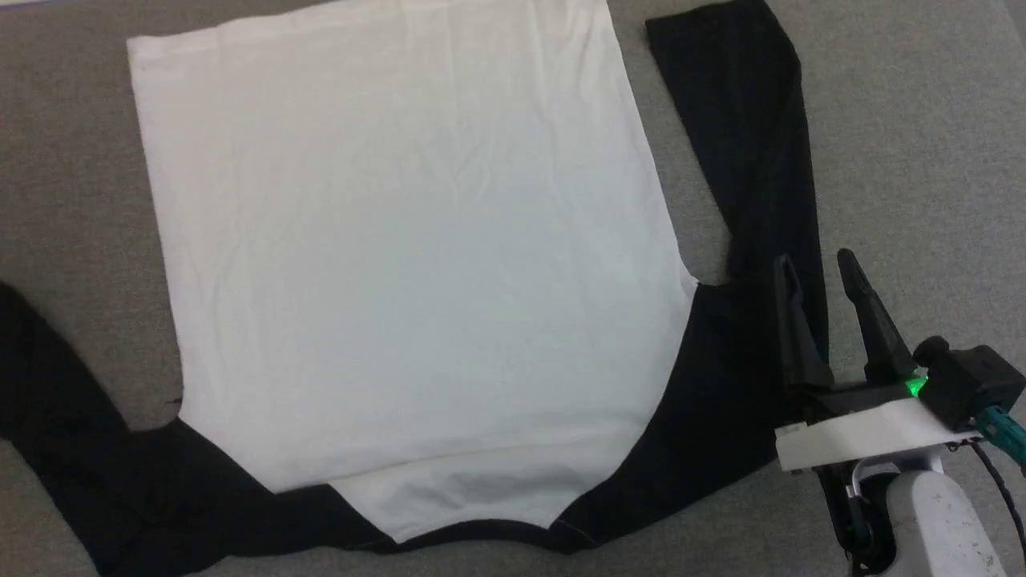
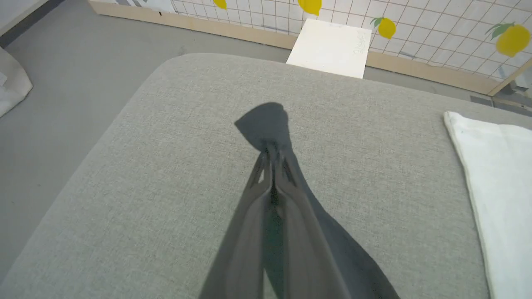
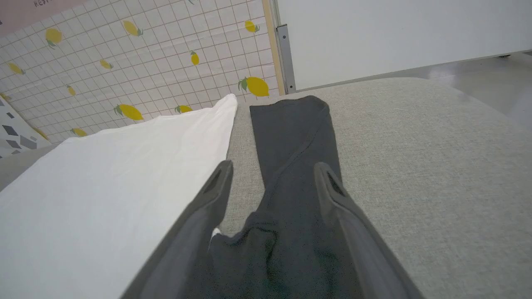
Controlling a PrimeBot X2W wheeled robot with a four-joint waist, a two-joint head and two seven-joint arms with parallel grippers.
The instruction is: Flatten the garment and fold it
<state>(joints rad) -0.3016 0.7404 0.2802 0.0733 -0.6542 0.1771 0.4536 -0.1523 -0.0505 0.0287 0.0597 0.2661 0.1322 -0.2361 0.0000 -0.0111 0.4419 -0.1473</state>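
Observation:
The garment (image 1: 417, 240) lies spread flat on a grey cushioned surface (image 1: 906, 120), white body up, neck trim at the near edge. Its black right sleeve (image 1: 761, 160) runs up the right side. My right gripper (image 1: 813, 260) hovers open over that sleeve near the armpit, and in the right wrist view the sleeve (image 3: 291, 133) lies between the spread fingers of the right gripper (image 3: 272, 166). The left sleeve (image 1: 64, 401) trails off the left edge. In the left wrist view my left gripper (image 2: 272, 151) is shut on the black sleeve just short of its cuff (image 2: 266, 120).
The cushion's rounded edge (image 2: 137, 83) drops to grey floor (image 2: 62, 83) on the left. A white box (image 2: 330, 47) stands beyond the far edge against a lemon-patterned tiled wall (image 2: 415, 25). A pale bag (image 2: 10, 83) sits on the floor.

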